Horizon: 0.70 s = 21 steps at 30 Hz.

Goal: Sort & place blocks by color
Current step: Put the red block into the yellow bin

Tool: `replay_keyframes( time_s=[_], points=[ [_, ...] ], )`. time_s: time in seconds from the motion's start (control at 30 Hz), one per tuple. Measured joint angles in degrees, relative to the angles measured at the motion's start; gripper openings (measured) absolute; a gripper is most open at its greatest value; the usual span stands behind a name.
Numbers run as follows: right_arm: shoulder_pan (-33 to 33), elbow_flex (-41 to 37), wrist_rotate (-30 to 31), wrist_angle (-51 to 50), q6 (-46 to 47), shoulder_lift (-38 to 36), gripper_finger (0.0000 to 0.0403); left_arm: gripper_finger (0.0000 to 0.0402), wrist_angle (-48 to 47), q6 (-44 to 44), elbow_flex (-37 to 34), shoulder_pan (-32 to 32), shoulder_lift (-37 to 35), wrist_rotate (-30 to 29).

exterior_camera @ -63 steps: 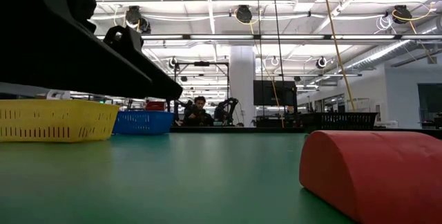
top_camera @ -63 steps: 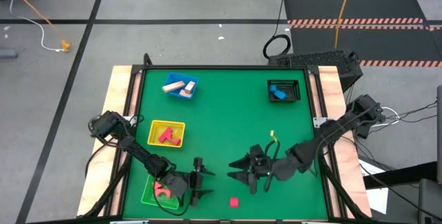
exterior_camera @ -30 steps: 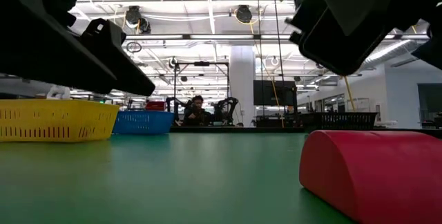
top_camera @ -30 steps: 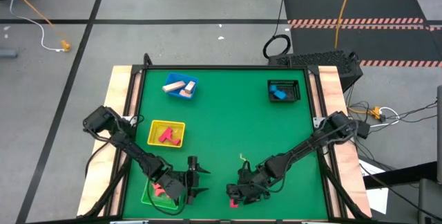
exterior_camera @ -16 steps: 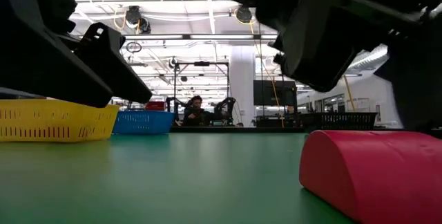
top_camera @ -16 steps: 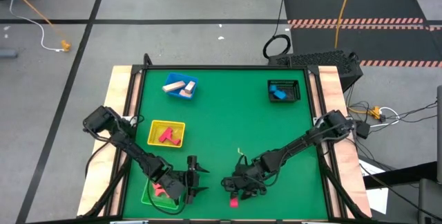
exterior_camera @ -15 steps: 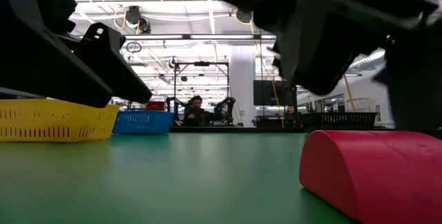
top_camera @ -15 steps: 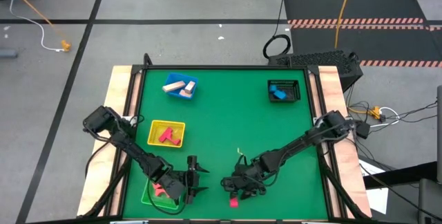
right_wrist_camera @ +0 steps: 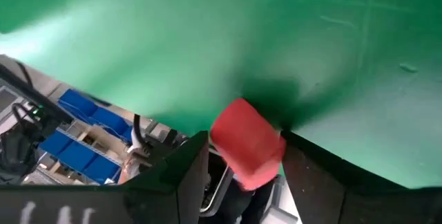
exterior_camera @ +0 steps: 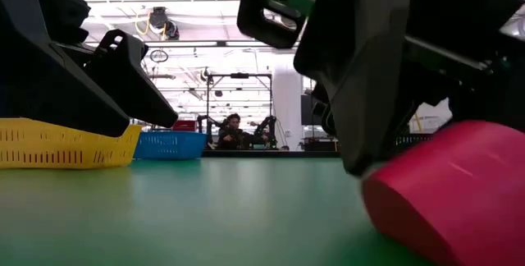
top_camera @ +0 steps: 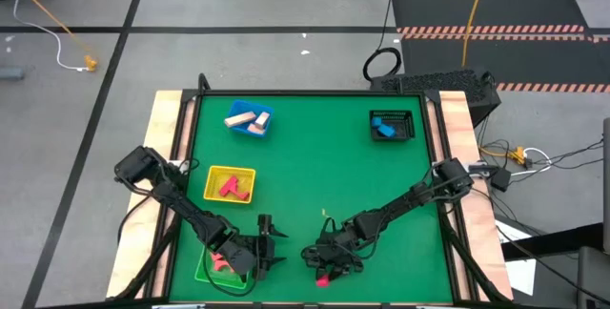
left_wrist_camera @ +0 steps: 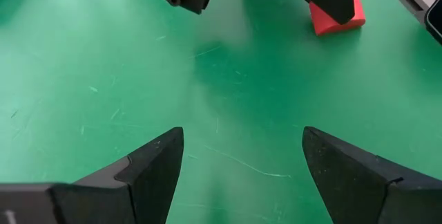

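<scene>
At the worktop's (top_camera: 305,156) near edge, the right claw (top_camera: 322,269) pinches a red block (right_wrist_camera: 247,143), apparently tilting it up off the green surface. It looks small, rigid and light; the rounded top may slip, so the flat sides are the better hold. Contact faces are hidden. The left claw (left_wrist_camera: 238,162) hovers beside it, spread and empty.
</scene>
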Motion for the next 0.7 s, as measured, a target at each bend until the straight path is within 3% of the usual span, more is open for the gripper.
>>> replay_keyframes(
  time_s=[0.5, 0.7],
  points=[
    [-0.6, 0.0, 8.6, 0.4, -10.4, -0.1, 0.0163, 0.0296, -0.4, -0.1, 0.0, 0.0, 0.0, 0.0],
    [-0.6, 0.0, 11.1, 0.0, -14.0, -0.1, 0.0119, 0.0296, -0.6, -0.5, 0.0, 0.0, 0.0, 0.4]
  ],
)
